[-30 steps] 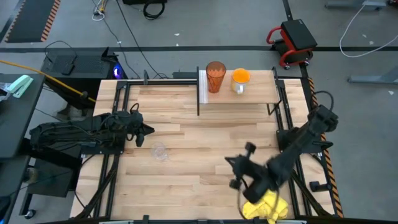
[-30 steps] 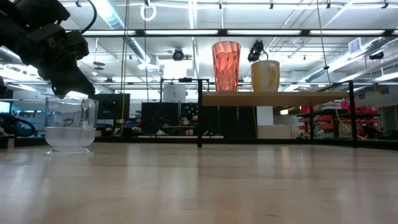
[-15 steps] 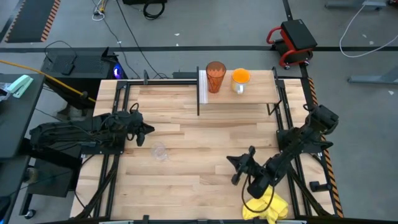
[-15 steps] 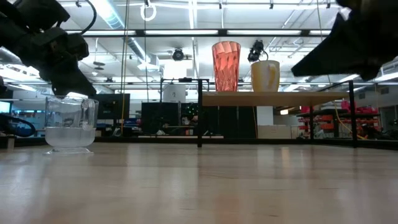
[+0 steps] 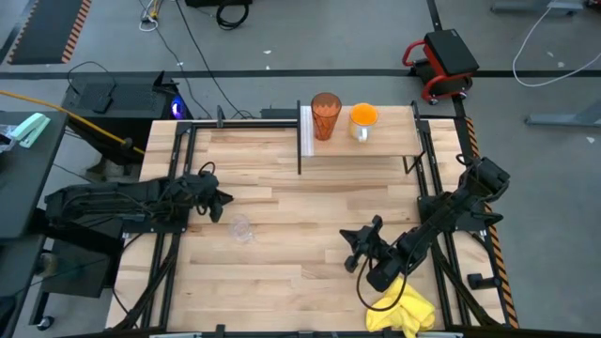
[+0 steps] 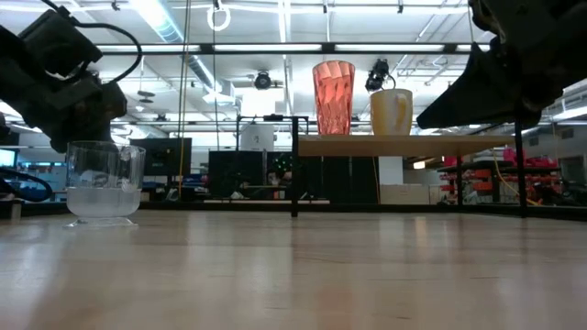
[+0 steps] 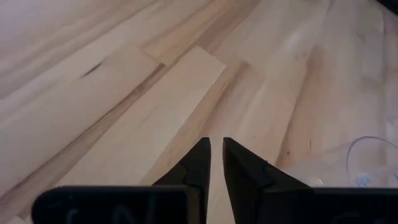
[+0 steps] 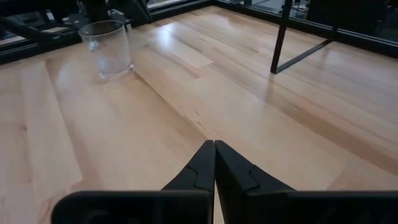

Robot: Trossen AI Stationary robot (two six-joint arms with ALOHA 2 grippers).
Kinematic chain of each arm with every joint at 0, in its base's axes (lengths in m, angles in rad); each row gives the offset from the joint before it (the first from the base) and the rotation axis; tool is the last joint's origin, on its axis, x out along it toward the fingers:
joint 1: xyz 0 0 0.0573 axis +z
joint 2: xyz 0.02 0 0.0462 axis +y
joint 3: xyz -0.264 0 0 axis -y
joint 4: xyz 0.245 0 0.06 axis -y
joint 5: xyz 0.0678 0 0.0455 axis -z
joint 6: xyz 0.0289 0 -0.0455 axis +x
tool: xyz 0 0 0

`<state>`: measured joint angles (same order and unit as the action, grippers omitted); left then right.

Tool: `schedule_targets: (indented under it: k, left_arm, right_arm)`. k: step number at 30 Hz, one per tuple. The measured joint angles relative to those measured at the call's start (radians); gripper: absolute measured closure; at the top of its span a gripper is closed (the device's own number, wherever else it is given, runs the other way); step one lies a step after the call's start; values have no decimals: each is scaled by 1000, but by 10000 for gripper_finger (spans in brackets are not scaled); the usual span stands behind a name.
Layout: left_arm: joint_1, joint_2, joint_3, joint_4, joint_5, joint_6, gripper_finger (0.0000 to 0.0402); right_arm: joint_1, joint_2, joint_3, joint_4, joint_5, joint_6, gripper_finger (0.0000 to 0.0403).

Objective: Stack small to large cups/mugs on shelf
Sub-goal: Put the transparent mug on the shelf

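Note:
The small clear glass (image 5: 241, 228) stands upright on its base on the tabletop, left of centre; it also shows in the low view (image 6: 104, 181) and the right wrist view (image 8: 112, 48). The dark-orange tumbler (image 5: 325, 115) and the bright orange cup (image 5: 362, 119) stand side by side on the shelf (image 5: 376, 143) at the far edge. My left gripper (image 5: 223, 202) is shut and empty just beyond the glass toward the table's left, above the table (image 7: 216, 146). My right gripper (image 5: 347, 247) is shut and empty over the table's near right (image 8: 214, 146).
A crumpled yellow cloth (image 5: 402, 308) lies at the table's near edge under my right arm. The shelf's black legs (image 8: 281, 37) stand on the tabletop (image 5: 300, 207) at the far side. Bare wood lies between the glass and the shelf.
My right gripper has come down from high above the bare table and shifted a little toward the table's left and far side, staying shut. My left gripper has shifted slightly beside the glass. The cups and the cloth have not moved.

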<state>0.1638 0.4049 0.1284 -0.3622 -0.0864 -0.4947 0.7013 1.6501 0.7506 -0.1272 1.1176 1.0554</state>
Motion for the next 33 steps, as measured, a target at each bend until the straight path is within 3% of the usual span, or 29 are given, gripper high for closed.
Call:
schedule_targets:
  k: [10,24,33]
  left_arm:
    - [-20,1,0,-62,5,-72,351]
    - [-301,1,0,-77,34,-253,359]
    - [-367,1,0,-75,6,-271,372]
  right_arm:
    - [0,0,0,3,-45,0,391]
    - [0,0,0,9,-53,1,390]
    - [0,0,0,14,-53,1,390]
